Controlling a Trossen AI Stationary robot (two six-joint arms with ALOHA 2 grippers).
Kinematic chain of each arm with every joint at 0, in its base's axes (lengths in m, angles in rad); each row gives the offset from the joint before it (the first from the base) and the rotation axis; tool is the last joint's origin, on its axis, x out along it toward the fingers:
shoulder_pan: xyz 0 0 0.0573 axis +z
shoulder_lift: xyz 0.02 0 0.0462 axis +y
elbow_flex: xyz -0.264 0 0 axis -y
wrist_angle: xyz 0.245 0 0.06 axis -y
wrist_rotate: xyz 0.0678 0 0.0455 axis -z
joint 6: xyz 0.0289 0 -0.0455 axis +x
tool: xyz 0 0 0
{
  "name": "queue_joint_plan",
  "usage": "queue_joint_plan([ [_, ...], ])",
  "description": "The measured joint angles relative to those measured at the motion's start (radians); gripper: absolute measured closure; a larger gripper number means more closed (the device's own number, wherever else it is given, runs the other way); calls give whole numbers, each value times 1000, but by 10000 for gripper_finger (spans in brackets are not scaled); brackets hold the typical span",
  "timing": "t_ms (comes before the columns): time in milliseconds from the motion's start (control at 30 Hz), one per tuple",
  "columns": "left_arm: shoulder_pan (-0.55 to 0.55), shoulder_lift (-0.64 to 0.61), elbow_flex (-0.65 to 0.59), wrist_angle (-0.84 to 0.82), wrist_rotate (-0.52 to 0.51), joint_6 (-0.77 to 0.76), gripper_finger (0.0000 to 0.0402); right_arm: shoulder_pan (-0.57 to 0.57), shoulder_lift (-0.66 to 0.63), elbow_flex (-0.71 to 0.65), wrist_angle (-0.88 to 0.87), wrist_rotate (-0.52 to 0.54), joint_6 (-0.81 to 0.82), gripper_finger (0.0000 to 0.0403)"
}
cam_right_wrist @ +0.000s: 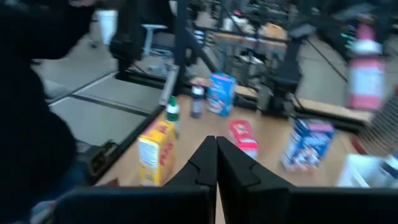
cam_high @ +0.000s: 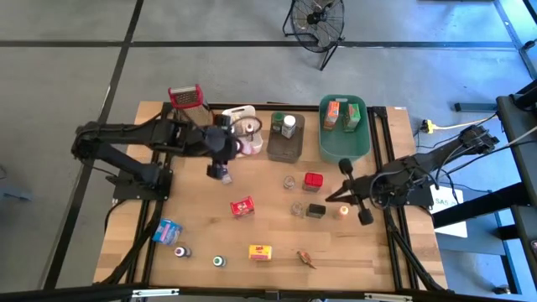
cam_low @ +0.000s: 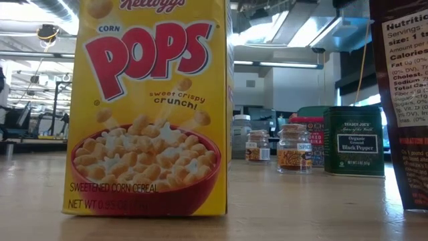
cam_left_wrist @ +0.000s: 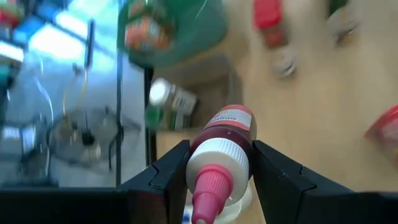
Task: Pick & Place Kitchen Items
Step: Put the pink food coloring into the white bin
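Item, small red bottle (cam_left_wrist: pixel 225 140) with white-and-pink cap: pinched in my left pincer (cam_left_wrist: pixel 217 171), carried above the surface (cam_high: pixel 277 201) near the brown tub (cam_high: pixel 285 147); next needs placement there; right pincer (cam_right_wrist: pixel 216 163) pressed together, idle.

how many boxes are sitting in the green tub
2: an orange box on the side nearer the brown tub, and a green-and-orange box beside it, in the green tub. Others could be hidden.
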Motion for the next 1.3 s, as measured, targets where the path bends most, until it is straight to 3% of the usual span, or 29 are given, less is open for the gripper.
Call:
queue_joint_plan([
  [300,203,34,0,-35,128,-44,255,0,4,0,33,-86,-22,400],
  [767,389,274,0,-44,181,19,256,0,33,-1,29,-96,-36,400],
  [1300,451,435,0,-41,190,8,256,0,35,-1,7,-116,-40,400],
])
